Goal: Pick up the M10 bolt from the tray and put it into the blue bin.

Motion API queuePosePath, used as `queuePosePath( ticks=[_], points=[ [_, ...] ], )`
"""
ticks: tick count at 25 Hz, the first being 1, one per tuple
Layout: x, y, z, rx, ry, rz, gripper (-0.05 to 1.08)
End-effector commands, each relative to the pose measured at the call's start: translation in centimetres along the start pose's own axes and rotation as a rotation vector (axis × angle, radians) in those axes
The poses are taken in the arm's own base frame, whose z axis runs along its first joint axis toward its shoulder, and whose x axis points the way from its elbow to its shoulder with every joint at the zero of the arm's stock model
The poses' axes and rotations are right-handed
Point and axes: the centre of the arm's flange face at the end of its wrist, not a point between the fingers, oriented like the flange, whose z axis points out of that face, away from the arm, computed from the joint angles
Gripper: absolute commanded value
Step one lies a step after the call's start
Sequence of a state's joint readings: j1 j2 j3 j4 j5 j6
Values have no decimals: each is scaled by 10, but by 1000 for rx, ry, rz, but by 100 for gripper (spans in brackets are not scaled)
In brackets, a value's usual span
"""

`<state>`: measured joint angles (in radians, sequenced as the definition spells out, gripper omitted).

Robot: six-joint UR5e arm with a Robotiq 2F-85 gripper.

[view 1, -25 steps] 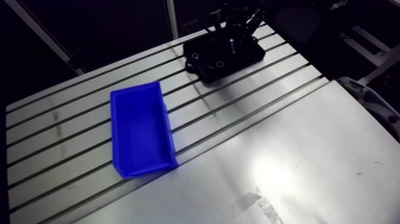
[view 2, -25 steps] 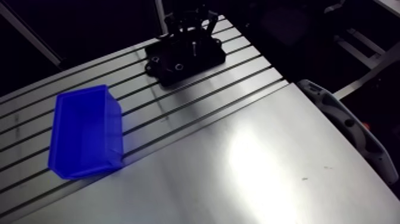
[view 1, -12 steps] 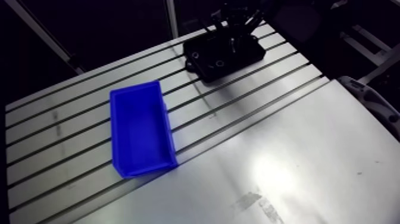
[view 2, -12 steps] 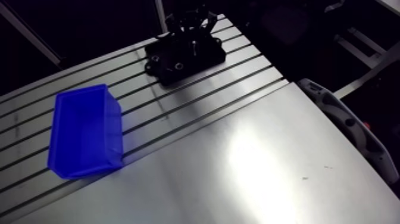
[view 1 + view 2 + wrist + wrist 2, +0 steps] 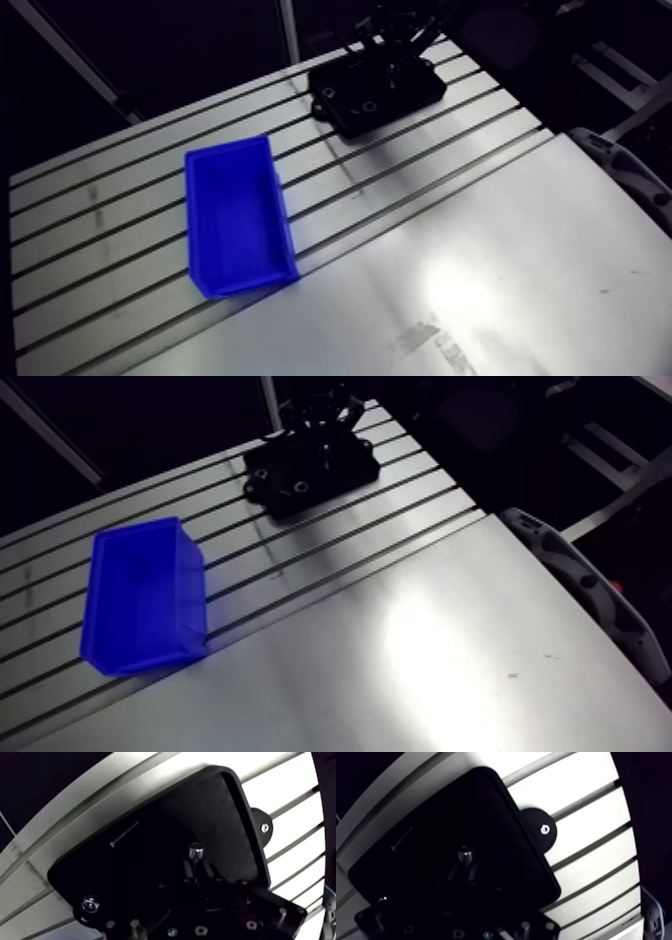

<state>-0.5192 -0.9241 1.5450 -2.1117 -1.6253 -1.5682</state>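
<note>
The black tray point(image 5: 150, 852) sits at the far end of the slotted table, also seen in the arm view as the tray point(image 5: 375, 92). In the wrist view the M10 bolt point(image 5: 195, 851) stands upright over the tray, its silver head just ahead of my fingertips. My gripper point(image 5: 196, 866) has its two dark fingers drawn close on the bolt's shank, shut on it. In the arm view the gripper point(image 5: 395, 40) hangs over the tray's far side. The blue bin point(image 5: 238, 215) lies open, well to the near left of the tray.
A thin pin point(image 5: 123, 834) lies on the tray floor beyond the bolt. Round mounting ears with screws point(image 5: 263, 827) hold the tray to the slots. A smooth metal plate point(image 5: 480, 280) covers the near right of the table. A grey curved part point(image 5: 625, 170) lies at the right edge.
</note>
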Motion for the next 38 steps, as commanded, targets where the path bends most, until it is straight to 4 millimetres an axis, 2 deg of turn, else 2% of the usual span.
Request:
queuePosePath(
  ticks=[1, 8, 10, 19, 23, 29, 32, 34, 38],
  points=[
    [0, 0, 0, 0, 1, -1, 77],
    [0, 0, 0, 0, 0, -1, 78],
    [0, 0, 0, 0, 1, -1, 87],
    [1, -1, -17, 3, 26, -1, 101],
    [-2, 1, -51, 8, 75, -2, 103],
    [-11, -3, -121, 12, 82, -51, 101],
    [-15, -12, -139, 14, 45, -68, 99],
    [-20, -18, -157, 17, 72, -77, 99],
    [-37, -19, -204, 18, 146, -80, 98]
  ],
)
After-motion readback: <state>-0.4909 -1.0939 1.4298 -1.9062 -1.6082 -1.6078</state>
